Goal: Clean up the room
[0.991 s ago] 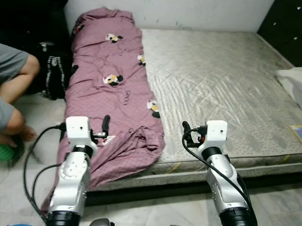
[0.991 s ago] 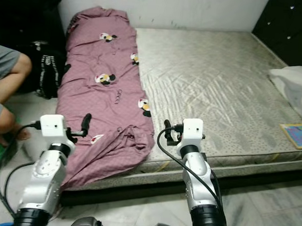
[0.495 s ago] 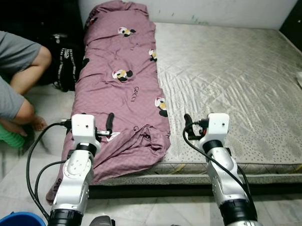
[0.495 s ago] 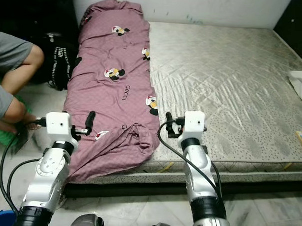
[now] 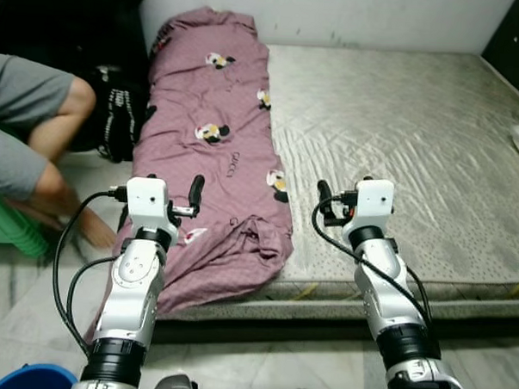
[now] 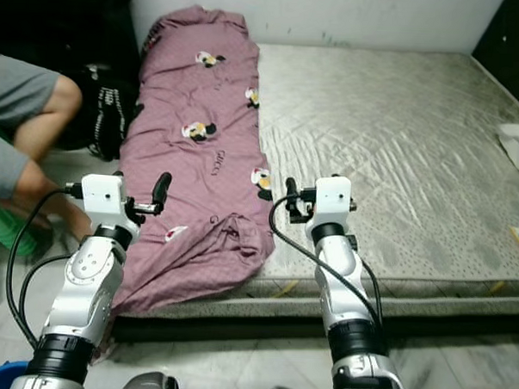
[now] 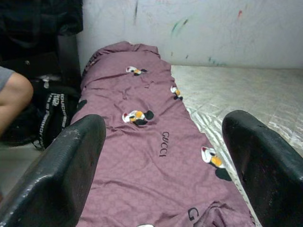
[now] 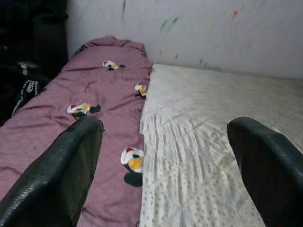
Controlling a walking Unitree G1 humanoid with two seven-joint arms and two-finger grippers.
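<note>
Both arms now raised a little higher than a second ago, camera view shifted, bed and blanket in place as before; left gripper (image 5: 193, 196) fingers (image 7: 71, 165) spread wide apart, holding nothing, above the near end of the blanket (image 5: 211, 149) close to the bed's left edge; right gripper (image 5: 326, 200) likewise spread wide, empty, above the bare mattress (image 5: 400, 132) just right of the blanket's edge; blanket mauve, printed with small cartoon figures, lying in a long strip down the left side of the mattress from the wall (image 7: 213, 28) to the near edge, its near end bunched and hanging over the side toward the floor (image 5: 32, 279); black bag (image 5: 116, 124) on the floor beside the bed, touching the blanket's side; person (image 5: 29, 133) in grey crouched left of the bag; blue bucket (image 5: 27, 381) at the near left corner.
</note>
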